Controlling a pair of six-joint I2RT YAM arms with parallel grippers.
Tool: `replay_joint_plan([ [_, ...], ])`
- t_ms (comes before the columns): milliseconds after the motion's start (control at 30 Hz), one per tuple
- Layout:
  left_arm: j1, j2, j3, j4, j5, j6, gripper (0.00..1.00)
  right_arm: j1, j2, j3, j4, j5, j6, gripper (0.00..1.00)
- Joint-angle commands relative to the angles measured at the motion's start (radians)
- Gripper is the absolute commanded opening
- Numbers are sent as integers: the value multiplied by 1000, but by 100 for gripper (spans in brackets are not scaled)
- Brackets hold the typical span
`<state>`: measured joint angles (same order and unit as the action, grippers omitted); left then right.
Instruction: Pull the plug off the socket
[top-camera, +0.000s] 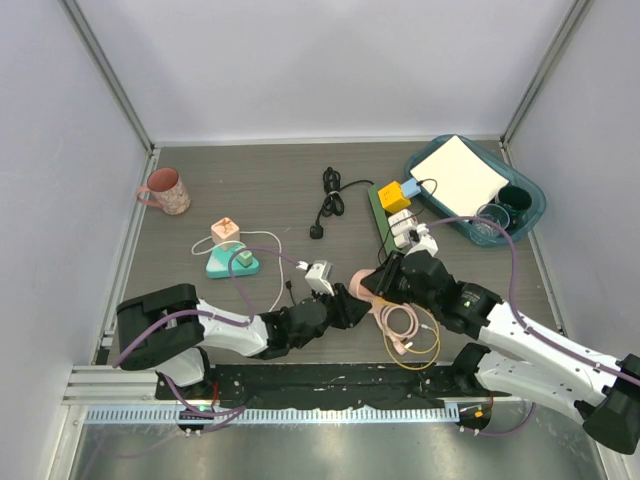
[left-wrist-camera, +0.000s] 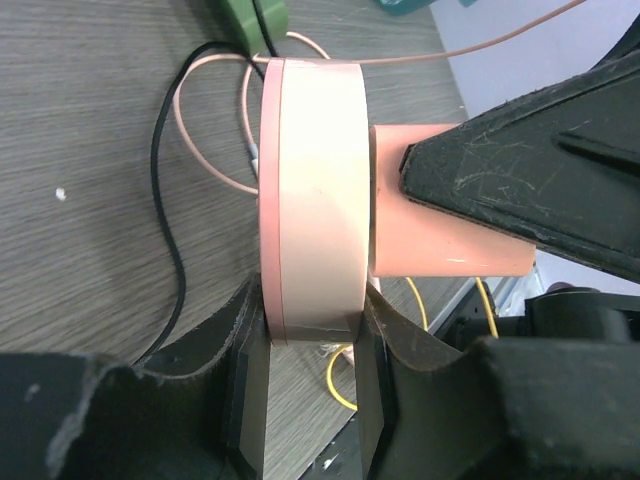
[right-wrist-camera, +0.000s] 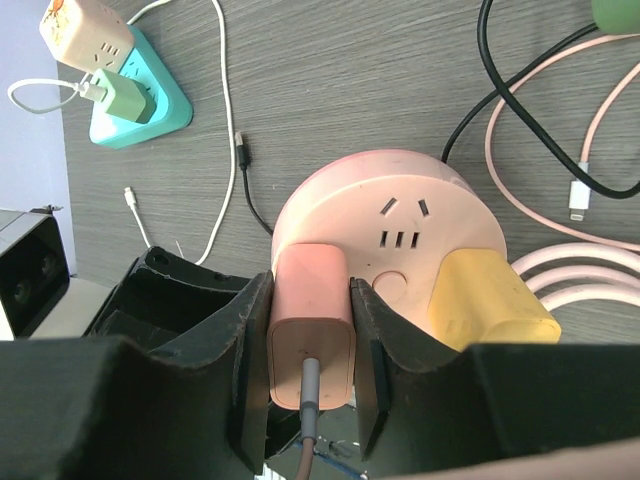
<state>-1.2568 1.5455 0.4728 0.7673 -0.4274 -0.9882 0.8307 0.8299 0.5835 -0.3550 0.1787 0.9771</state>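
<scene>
A round pink socket (right-wrist-camera: 400, 215) stands on edge between the two arms; it also shows in the left wrist view (left-wrist-camera: 312, 190) and in the top view (top-camera: 362, 283). A pink plug (right-wrist-camera: 312, 330) with a grey cable sits in its face, and a yellow plug (right-wrist-camera: 490, 300) sits beside it. My left gripper (left-wrist-camera: 312, 335) is shut on the socket's rim. My right gripper (right-wrist-camera: 312, 345) is shut on the pink plug, whose body also shows in the left wrist view (left-wrist-camera: 440, 215). In the top view the left gripper (top-camera: 345, 305) and the right gripper (top-camera: 385, 275) meet at the socket.
Coiled pink and yellow cables (top-camera: 408, 332) lie near the socket. A teal socket (top-camera: 232, 263) with a green plug, a small cube socket (top-camera: 227, 230), a pink mug (top-camera: 166, 190), a black cable (top-camera: 330, 200), a green power strip (top-camera: 392, 215) and a teal bin (top-camera: 478, 190) stand further back.
</scene>
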Motion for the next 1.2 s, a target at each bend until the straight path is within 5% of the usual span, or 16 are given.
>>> replay_joint_plan([
  [0,45,44,-45,-175,-149,22,0,-15,1,154,-65,104,-48,1],
  [133,46,34,-31,-195,-152,55,0,-15,12,78,83,-60,41,1],
  [367,124,33,-82,-136,-22,4,0,-15,-26,-30,260,-131,94,1],
  [667,135,39,-69,-140,-22,-27,0,4,-23,-34,286,-82,17,1],
  [833,134,56,-85,-164,-45,-33,0,1,6,104,113,13,-72,1],
  [1167,134,13,-62,-200,-47,11,0,-13,6,50,185,-113,61,1],
])
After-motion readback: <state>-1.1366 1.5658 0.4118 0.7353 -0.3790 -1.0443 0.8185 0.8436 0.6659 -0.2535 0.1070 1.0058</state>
